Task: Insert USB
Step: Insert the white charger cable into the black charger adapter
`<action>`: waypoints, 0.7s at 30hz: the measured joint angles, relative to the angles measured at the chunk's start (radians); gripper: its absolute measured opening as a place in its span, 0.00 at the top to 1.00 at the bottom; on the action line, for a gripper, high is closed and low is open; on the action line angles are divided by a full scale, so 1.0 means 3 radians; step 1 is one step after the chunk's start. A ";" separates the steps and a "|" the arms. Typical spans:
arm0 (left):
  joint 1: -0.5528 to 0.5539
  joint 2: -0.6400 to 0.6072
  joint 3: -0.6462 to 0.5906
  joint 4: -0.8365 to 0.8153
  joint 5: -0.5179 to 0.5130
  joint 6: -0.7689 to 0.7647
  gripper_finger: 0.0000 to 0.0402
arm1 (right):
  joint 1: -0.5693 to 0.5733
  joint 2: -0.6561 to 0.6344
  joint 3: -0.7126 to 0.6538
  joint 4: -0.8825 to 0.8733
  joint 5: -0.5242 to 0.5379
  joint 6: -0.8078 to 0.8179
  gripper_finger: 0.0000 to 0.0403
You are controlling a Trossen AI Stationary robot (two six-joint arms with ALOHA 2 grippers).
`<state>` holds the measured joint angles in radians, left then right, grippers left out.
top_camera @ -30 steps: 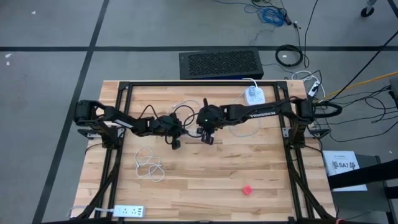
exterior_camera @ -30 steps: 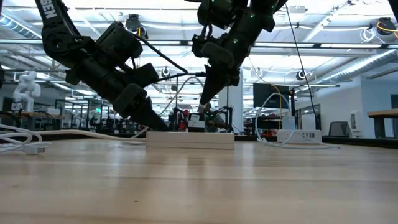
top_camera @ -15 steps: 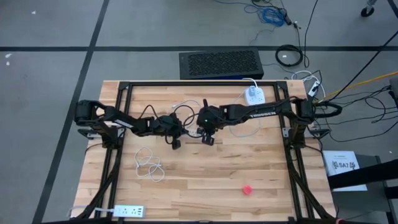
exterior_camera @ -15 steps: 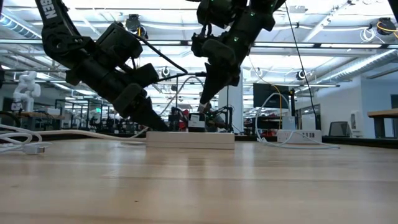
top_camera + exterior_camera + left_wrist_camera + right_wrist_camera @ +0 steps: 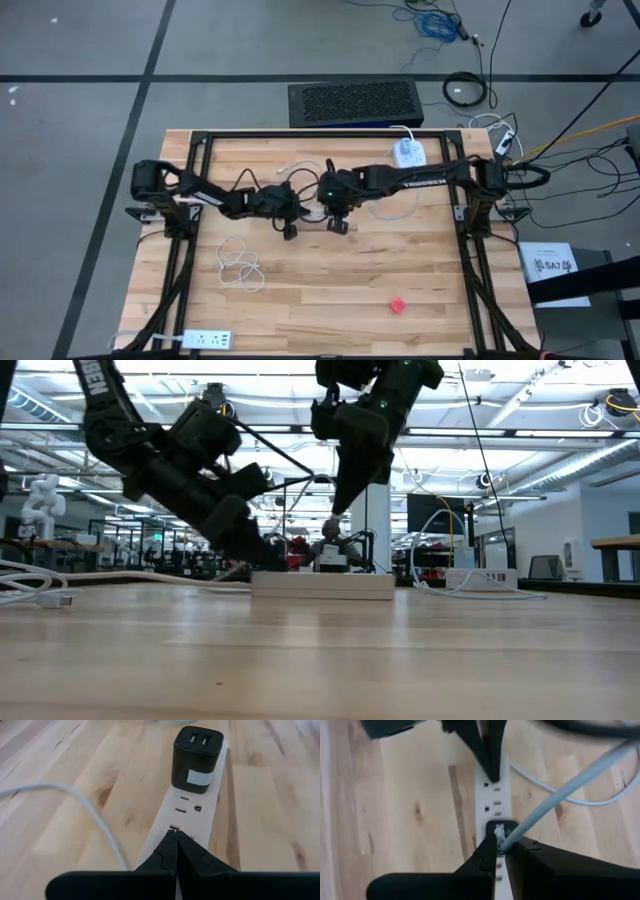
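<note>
High view showed both arms meeting over the white power strip (image 5: 318, 214) near the middle of the wooden table (image 5: 420, 290). The left gripper (image 5: 176, 836) was clenched, fingertips pressed together on the strip's near end, just short of the black USB charger (image 5: 196, 753) plugged into it. The right gripper (image 5: 501, 843) pinched the plug end of the white USB cable (image 5: 560, 795) directly above the charger. A second white strip (image 5: 205, 340) and a small red object (image 5: 398, 304) lay well apart from the power strip.
</note>
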<state>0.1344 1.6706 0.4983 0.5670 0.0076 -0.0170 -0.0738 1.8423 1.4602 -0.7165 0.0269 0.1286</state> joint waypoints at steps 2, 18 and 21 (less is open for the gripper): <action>-0.0039 0.0146 0.0101 0.0049 0.0020 0.0015 1.00 | -0.0016 -0.0001 0.0010 0.0009 0.0001 -0.0020 1.00; -0.0133 0.0567 0.0322 0.0303 0.0049 -0.0005 1.00 | -0.0032 -0.0001 0.0008 -0.0530 0.0002 -0.0068 1.00; -0.0133 0.0567 0.0321 0.0307 0.0049 -0.0008 1.00 | -0.0032 -0.0001 0.0007 -0.0529 -0.0001 -0.0069 1.00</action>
<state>0.0944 1.8408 0.5945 0.6591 0.0223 -0.0193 -0.0834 1.8420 1.4624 -0.8753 0.0268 0.1078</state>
